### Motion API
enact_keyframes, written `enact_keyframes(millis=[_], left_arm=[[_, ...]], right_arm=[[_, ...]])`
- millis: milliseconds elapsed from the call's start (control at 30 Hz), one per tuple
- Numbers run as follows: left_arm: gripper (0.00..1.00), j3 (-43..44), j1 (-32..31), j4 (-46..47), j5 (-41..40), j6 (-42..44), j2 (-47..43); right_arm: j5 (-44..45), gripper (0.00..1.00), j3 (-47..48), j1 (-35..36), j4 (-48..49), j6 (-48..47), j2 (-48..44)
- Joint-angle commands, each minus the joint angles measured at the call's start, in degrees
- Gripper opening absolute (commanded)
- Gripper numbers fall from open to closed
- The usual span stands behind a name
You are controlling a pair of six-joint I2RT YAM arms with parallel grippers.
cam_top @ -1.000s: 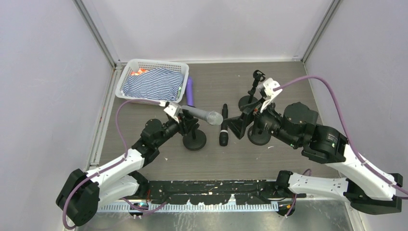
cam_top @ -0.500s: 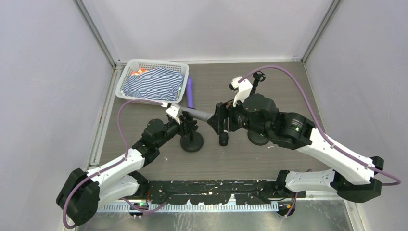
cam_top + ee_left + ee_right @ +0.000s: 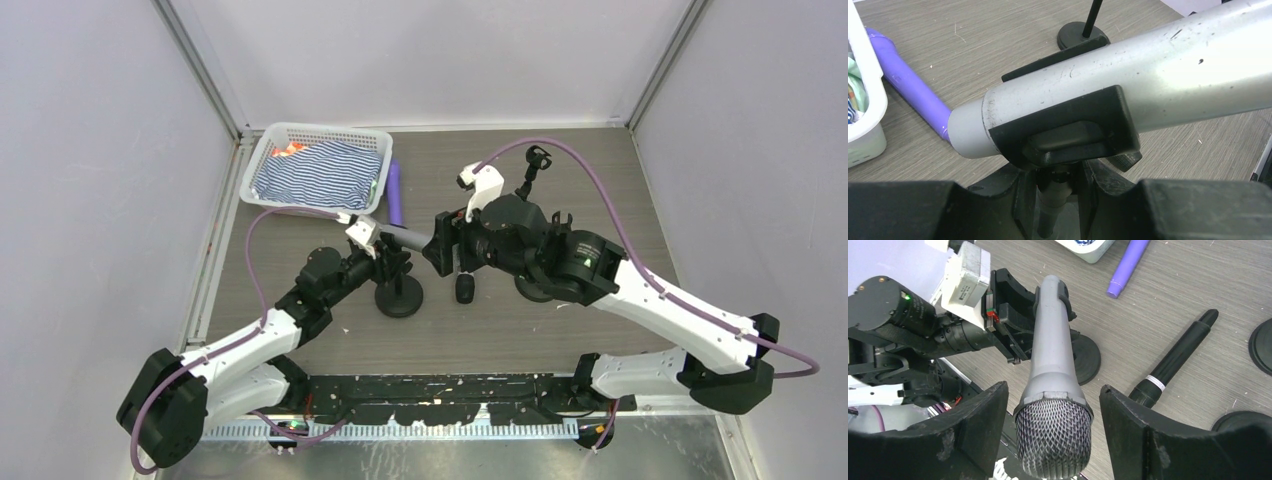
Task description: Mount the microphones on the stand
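A silver microphone (image 3: 408, 238) sits in the black clip (image 3: 1068, 132) of a short stand with a round base (image 3: 399, 297). My left gripper (image 3: 385, 263) is shut on the stand's post (image 3: 1058, 192) just under the clip. My right gripper (image 3: 440, 246) is open, with its jaws on either side of the microphone's mesh head (image 3: 1053, 437) and a gap on each side. A black microphone (image 3: 464, 289) lies on the table beside the stand, and it also shows in the right wrist view (image 3: 1175, 360). A second stand with an empty clip (image 3: 537, 160) stands at the back.
A white basket (image 3: 268, 150) holding striped cloth sits at the back left. A purple marker (image 3: 396, 192) lies beside it. Further round stand bases (image 3: 1262, 345) (image 3: 1243, 420) sit under my right arm. Walls close in on the left, back and right.
My right arm has swung left from the stands on the right, and its open jaws now straddle the silver microphone's head. My left gripper has stayed on the stand.
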Motion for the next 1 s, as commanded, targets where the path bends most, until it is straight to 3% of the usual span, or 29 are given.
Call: enact_keyframes(millis=[0, 267, 700, 967], left_arm=[[0.00, 1.23, -0.50, 7.52, 1.02, 0.38, -0.78], [0.00, 0.77, -0.71, 8.40, 1.39, 0.12, -0.35], [0.00, 0.76, -3.60, 9.91, 3.89, 3.81, 1.16], [0.00, 1.09, -6.07, 11.21, 4.15, 5.10, 2.59]], right_arm=[[0.12, 0.70, -1.16, -0.51, 4.04, 0.68, 0.92], [-0.87, 0.57, -1.55, -1.54, 5.15, 0.10, 3.33], [-1.24, 0.01, -1.64, -4.40, 3.45, -1.46, 7.56], [-4.94, 0.01, 0.78, -6.76, 1.07, -2.65, 13.85]])
